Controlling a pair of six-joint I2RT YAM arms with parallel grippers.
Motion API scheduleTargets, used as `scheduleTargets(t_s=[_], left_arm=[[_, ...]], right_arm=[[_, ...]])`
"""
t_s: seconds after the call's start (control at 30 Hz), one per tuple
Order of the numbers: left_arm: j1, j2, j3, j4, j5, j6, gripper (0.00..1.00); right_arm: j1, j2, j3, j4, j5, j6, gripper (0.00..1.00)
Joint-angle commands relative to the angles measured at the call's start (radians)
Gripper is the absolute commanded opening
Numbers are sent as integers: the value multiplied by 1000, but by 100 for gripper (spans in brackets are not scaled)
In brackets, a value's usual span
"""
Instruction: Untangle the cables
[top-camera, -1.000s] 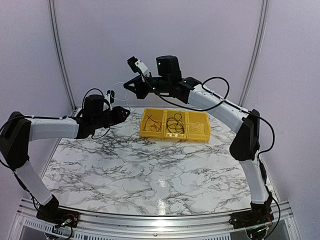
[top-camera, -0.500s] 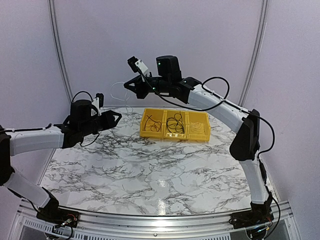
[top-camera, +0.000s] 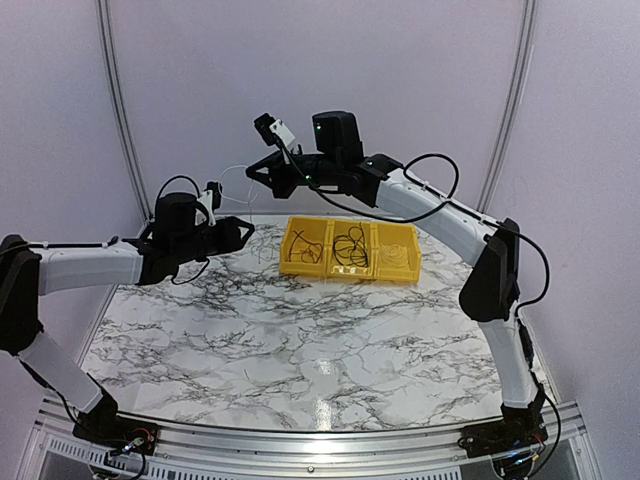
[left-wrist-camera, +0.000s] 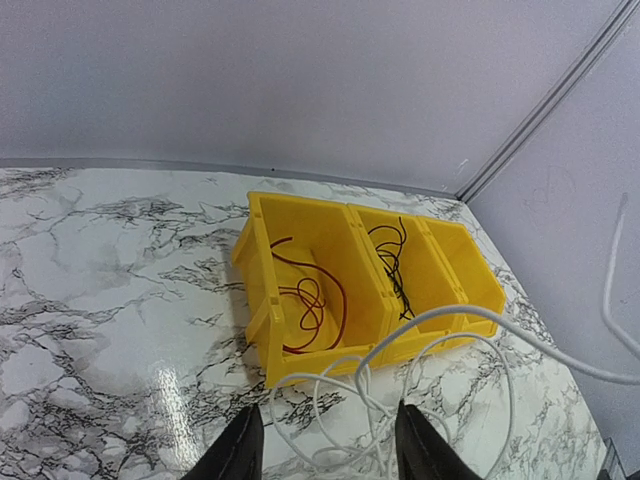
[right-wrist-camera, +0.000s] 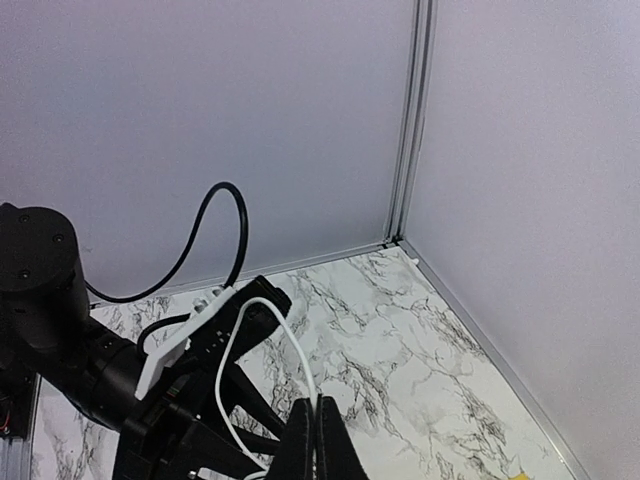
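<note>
Reaching high over the far left part of the marble table (top-camera: 300, 340), the R gripper (top-camera: 255, 172) shows in the top cam w/ its fingers pressed together; what it pinches is too thin to tell from here. The L gripper (top-camera: 248, 232) is lower, just left of the yellow bin (top-camera: 345, 271), jaws apart w/ nothing btw them. The bin has 3 compartments: the black cables (top-camera: 348, 246) lie in the middle one, a dark wire (top-camera: 305, 250) in the left one, a pale coil (top-camera: 398, 256) in the right one.

L wrist cam: the two fingers stand wide apart and hold nothing. Ahead of them a white cable (left-wrist-camera: 480, 311) hangs in loose loops in the air, and one strand rises to the right. The wire in the left compartment looks dark red here.

R wrist cam: the fingers are fully closed on the white cable, which arcs up from them and drops toward the L arm (right-wrist-camera: 100, 370) below.
</note>
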Motion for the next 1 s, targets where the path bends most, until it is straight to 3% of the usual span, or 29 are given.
scheduleTargets(t_s=[0.0, 0.27, 0.53, 0.7, 0.97], left_arm=[[4, 47, 46, 13, 39, 11, 48], [3, 87, 40, 46, 109, -16, 48], [4, 193, 54, 57, 39, -63, 46], [3, 287, 55, 118, 48, -67, 27], [4, 381, 25, 148, 107, -58, 9]], right_arm=[[11, 0, 28, 14, -34, 22, 0], [14, 3, 35, 22, -32, 23, 0], [17, 4, 56, 32, -71, 50, 0], [17, -28, 69, 65, -118, 81, 0], [6, -121, 93, 141, -124, 92, 0]])
